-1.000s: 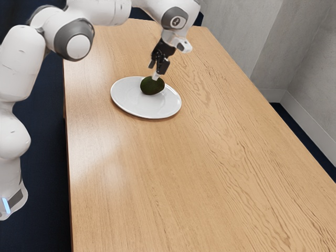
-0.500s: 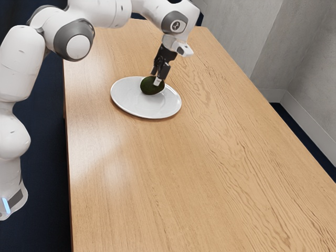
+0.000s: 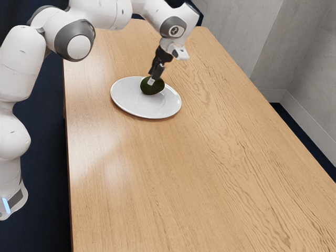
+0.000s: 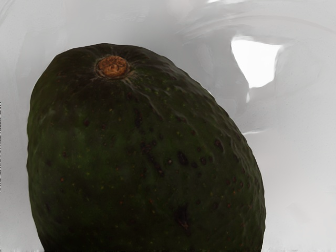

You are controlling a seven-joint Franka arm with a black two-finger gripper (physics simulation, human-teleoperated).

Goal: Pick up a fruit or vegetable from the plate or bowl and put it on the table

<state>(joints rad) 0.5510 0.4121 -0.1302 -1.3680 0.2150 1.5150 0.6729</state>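
The gripper (image 3: 152, 81) reaches down to the avocado (image 3: 152, 88) in the exterior view, its lower end overlapping the fruit's upper part. How it stands around the fruit cannot be made out. Dark green and rounded, the avocado rests on the white plate (image 3: 128, 102), toward the plate's far side. In the wrist view the avocado (image 4: 147, 157) is large and close under the hand, its brown stem end showing, with the plate's pale glossy surface (image 4: 299, 173) around it.
The wooden table (image 3: 173, 178) extends from the plate toward the exterior view's bottom and right. A grey wall (image 3: 283, 47) stands beyond the table's edge at the exterior view's right.
Over the last second my hand has come lower onto the avocado, shifting slightly toward the exterior view's left in the latest half second. The avocado and plate have not visibly moved.
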